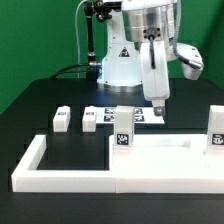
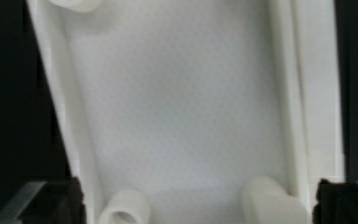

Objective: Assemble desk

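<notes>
**Border rail** (image 1: pixel 60 178): long, white, U-shaped; lies on the black table (image 1: pixel 30 105) and serves as reference for all entries below.

**Tabletop panel** (image 1: pixel 165 152) (image 2: pixel 176 110): white, flat, lying inside the rail's bay, toward the exterior view's right. In the wrist view it has a textured face, raised side ridges and a round corner hole (image 2: pixel 119 212).

**First standing leg** (image 1: pixel 122 130): short, square, tagged; upright at the panel's corner near the middle of the rail.

**Second standing leg** (image 1: pixel 215 128): same kind; upright at the panel's far corner, at the exterior view's right edge. Whether either leg is seated in its hole cannot be told.

**First loose leg** (image 1: pixel 62 119) and **second loose leg** (image 1: pixel 90 121): on the table behind the rail, near each other but apart.

**Marker board** (image 1: pixel 142 114): flat on the table behind the rail, partly hidden by the first standing leg.

**Gripper** (image 1: pixel 158 102) (image 2: pixel 190 205): hangs above the panel's rear edge, between the two standing legs. The dark fingers (image 2: pixel 55 200) appear spread wide, one at each side of the panel, holding nothing.
</notes>
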Tool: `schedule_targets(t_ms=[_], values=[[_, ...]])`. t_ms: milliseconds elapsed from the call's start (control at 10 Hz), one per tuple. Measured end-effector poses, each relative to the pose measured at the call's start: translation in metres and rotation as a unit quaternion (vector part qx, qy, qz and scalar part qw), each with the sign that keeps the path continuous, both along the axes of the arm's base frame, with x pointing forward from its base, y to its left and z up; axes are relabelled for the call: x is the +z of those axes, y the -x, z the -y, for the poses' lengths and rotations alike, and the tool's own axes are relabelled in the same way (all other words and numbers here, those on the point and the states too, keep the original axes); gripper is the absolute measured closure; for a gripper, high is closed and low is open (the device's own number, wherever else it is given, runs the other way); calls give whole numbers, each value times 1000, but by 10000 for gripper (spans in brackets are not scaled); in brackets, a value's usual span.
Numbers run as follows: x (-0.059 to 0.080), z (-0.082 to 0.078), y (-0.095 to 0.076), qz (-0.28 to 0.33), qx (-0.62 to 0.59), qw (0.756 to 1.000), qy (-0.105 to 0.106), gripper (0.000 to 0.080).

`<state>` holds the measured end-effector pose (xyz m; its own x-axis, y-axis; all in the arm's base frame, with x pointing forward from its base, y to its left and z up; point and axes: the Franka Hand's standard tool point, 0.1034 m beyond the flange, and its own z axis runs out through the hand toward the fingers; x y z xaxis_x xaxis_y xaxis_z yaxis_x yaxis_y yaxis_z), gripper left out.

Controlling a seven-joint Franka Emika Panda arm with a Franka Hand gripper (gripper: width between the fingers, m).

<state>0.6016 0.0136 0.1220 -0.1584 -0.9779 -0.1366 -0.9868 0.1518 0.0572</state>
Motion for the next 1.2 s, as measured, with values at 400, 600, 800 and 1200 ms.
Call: schedule_targets(t_ms=[400,600,800,1200], values=[[-2,0,0,0,2,1000,2,150],[-18,-12,22,3,36,999,12,150],[-51,-10,64,-19,58,998,22,150],[-107,-16,88,-33,75,995,58,150]])
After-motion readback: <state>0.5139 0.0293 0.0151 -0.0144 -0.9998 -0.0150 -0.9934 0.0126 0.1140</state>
